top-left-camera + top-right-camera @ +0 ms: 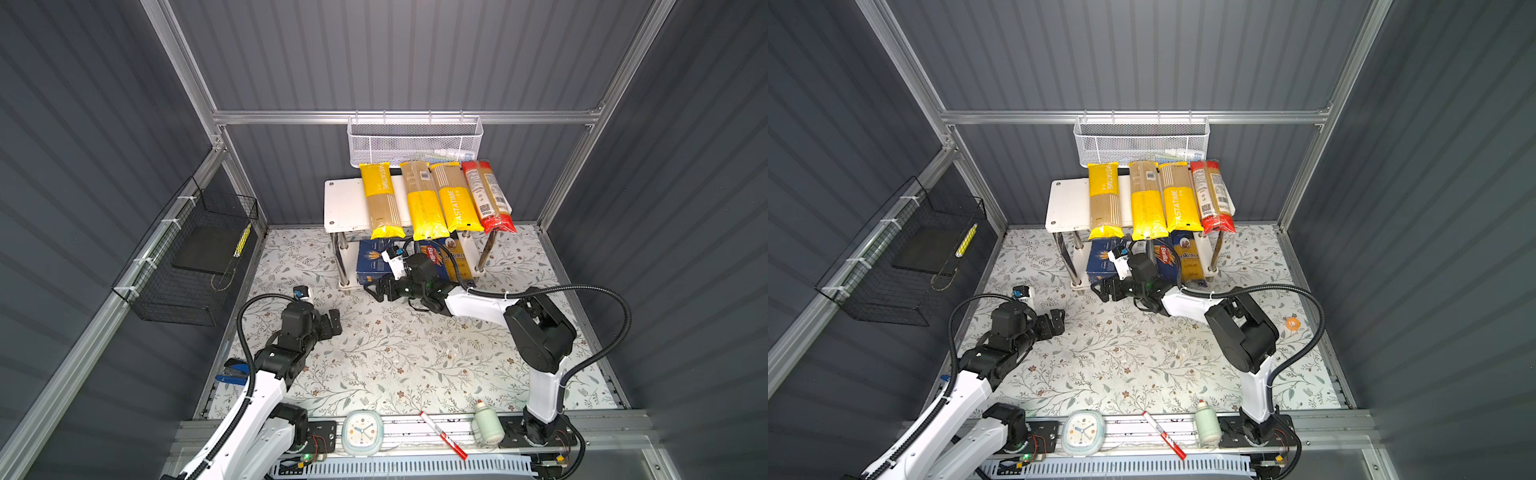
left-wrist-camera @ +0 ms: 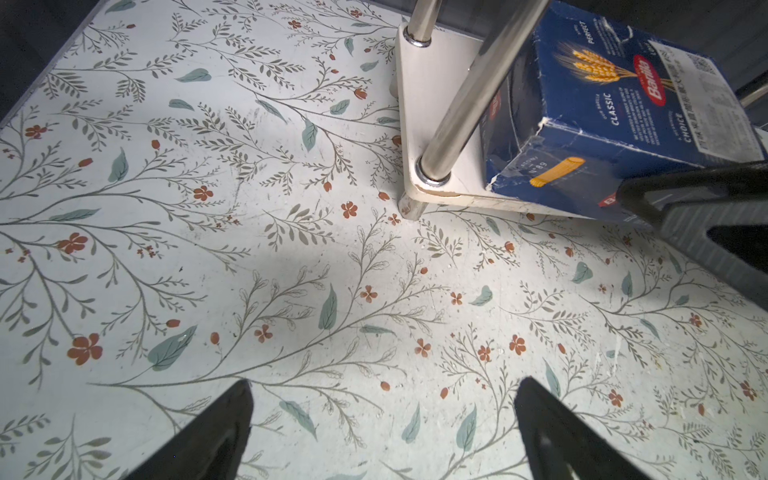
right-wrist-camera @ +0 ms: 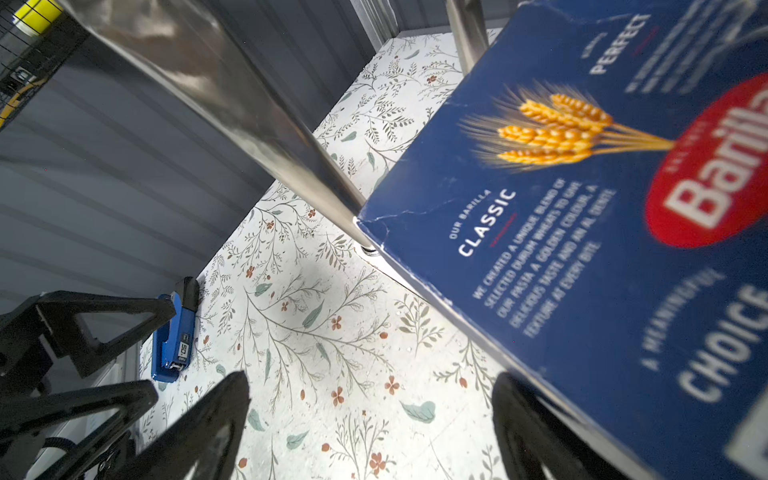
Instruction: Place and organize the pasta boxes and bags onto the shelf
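Hovering low near the left edge of the floral-patterned worktop (image 1: 395, 365), the left gripper (image 1: 332, 322) has its jaws parted and holds nothing; parked clear, I judge. At the left front corner of the white two-tier shelf's (image 1: 345, 203) lower board sits the wide dark blue cardboard Barilla box (image 1: 372, 259), skewed and seemingly overhanging. The right gripper (image 1: 376, 290) is just beside it, spread wide, gripping nothing, probably to square it. Next come the narrow blue Barilla box (image 1: 432, 257) and the yellow-and-navy bag (image 1: 459, 259). On the top board lie three yellow plastic spaghetti bags (image 1: 422, 203) and a red-and-clear bag (image 1: 488, 195), overhanging it front and back.
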Robot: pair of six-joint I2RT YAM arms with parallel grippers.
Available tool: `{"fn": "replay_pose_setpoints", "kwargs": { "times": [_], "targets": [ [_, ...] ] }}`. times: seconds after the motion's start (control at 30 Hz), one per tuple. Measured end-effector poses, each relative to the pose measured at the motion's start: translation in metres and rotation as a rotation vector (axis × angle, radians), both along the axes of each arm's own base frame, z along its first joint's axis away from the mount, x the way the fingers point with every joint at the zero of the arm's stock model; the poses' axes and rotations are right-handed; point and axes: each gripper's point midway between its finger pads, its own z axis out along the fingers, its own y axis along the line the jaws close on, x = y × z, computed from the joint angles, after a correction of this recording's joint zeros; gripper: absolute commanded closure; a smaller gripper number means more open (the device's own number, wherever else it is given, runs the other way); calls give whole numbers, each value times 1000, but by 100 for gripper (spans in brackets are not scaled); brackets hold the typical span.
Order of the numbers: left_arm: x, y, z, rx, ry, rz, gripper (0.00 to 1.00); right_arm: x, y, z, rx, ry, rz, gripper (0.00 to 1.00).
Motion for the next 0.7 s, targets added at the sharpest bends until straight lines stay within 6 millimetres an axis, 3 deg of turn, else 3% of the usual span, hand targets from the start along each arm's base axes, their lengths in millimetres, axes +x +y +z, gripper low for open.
{"fn": "replay_pose_setpoints", "kwargs": {
  "times": [0.37,0.7],
  "targets": [
    [8,3,3,24,-28,16,1,1,-2,-5,-21,13,6,7],
    [8,5,8,26,-49,25,1,9,-37,-10,-53,12,-71,7]
  ]
}}
